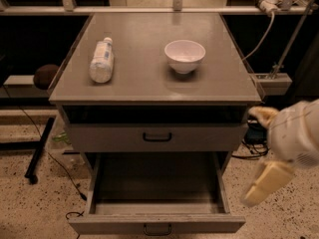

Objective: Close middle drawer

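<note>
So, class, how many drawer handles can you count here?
2: one on the upper drawer front, one on the pulled-out middle drawer at the bottom edge. More may be hidden below. The gripper hangs right of the cabinet.

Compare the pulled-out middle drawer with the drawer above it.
The middle drawer is pulled out; the upper drawer is pushed in. The middle drawer's front is lower than the upper drawer's. Both are grey with black handles. The hand hovers right of the cabinet, touching neither.
</note>
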{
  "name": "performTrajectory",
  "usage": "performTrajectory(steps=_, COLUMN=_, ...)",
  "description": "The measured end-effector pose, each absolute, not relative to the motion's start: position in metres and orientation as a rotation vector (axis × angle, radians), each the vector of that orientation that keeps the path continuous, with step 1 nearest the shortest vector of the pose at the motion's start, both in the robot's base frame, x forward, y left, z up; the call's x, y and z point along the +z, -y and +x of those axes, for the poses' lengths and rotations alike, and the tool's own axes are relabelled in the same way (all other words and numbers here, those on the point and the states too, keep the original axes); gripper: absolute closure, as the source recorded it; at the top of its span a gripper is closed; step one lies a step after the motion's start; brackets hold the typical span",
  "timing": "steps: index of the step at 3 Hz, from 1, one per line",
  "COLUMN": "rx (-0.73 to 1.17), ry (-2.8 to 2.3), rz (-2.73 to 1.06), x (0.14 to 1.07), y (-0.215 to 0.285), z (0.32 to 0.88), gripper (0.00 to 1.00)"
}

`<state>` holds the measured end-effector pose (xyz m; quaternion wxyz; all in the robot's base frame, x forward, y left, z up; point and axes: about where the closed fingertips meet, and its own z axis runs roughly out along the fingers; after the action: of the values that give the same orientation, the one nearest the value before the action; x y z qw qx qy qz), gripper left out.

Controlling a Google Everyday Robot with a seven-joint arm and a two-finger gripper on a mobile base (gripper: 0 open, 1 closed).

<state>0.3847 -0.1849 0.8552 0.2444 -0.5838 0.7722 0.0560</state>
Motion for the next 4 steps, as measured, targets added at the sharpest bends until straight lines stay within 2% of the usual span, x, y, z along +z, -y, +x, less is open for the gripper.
performTrajectory(steps=1, rx=0.301, ry=-2.119, rz=-1.475, x=0.748, y=0.167, z=0.372, gripper=0.00)
performTrajectory(steps=3, rx=0.337, ry=-2.108, rz=-1.491, x=0.721, y=0.168, z=0.373, gripper=0.00)
performTrajectory(steps=4, rx=0.412, ry=-2.126, rz=-1.486, x=0.659, y=0.167, z=0.361, gripper=0.19)
